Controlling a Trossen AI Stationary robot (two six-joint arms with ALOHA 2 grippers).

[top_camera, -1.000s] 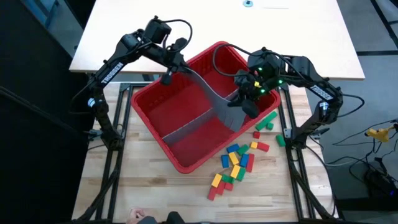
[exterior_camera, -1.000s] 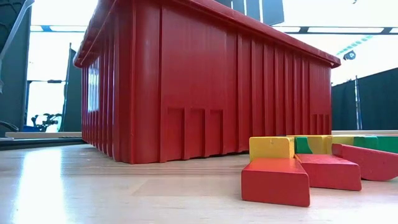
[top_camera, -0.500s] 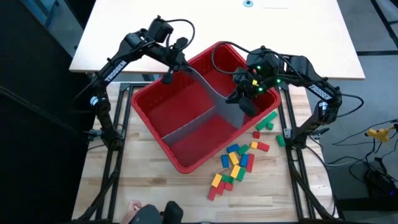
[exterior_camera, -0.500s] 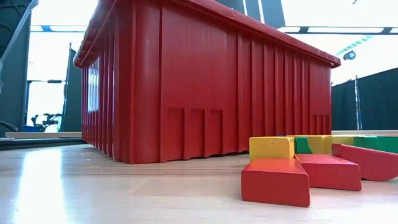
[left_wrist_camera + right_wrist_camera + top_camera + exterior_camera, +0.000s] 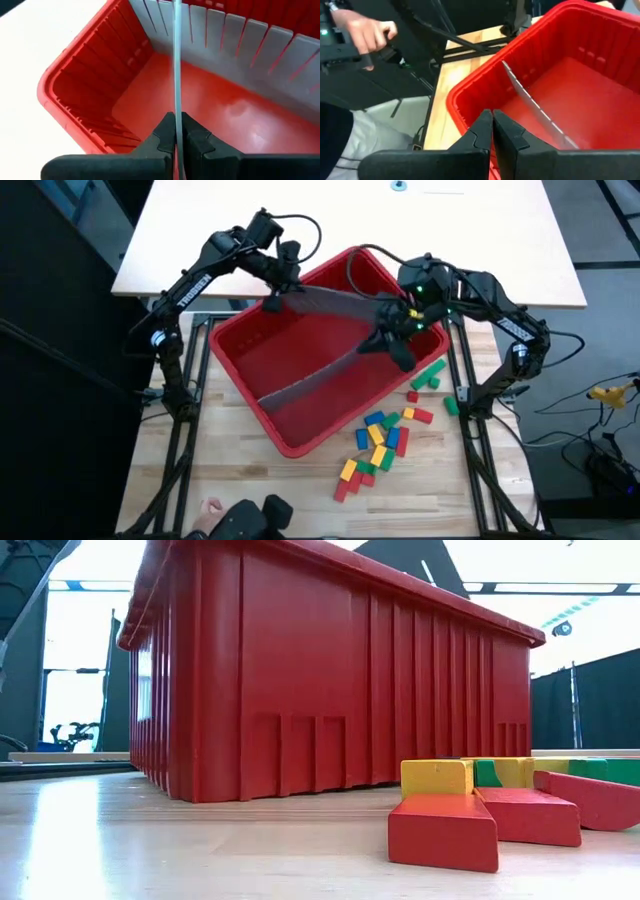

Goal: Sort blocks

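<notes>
Item: red bin [image 5: 262, 370], set askew on the wooden table [image 5: 240, 480], with two grey slotted panels inside

Long panel [image 5: 330, 302]: runs along the bin's far side between the two arms, top edge leaning. Left gripper [image 5: 272, 302] is clamped on its end by the bin's far left rim; in the left wrist view the fingers [image 5: 165, 137] pinch the sheet edge-on, jaws closed on it

Second panel [image 5: 310, 380]: lies slantwise across the bin floor toward the near wall. Right gripper [image 5: 392, 340] sits over the bin's right rim where the two panels meet. In the right wrist view its fingers [image 5: 485, 131] are drawn together with only a slit between; whether a panel edge is held there cannot be told

Blocks [image 5: 378, 445]: red, green, blue and yellow, scattered on the table outside the bin, off its near right corner; a smaller group [image 5: 428, 375] lies just beside the right wall. None shows inside the bin

Governing relation: the blocks lie on the right arm's side, nearer the camera than its jaws and below them; the left gripper is well apart, across the bin. Judged: the right arm has the shorter reach, once free of the panels

Also present: a person's hand [image 5: 367, 30] beyond the table
</notes>
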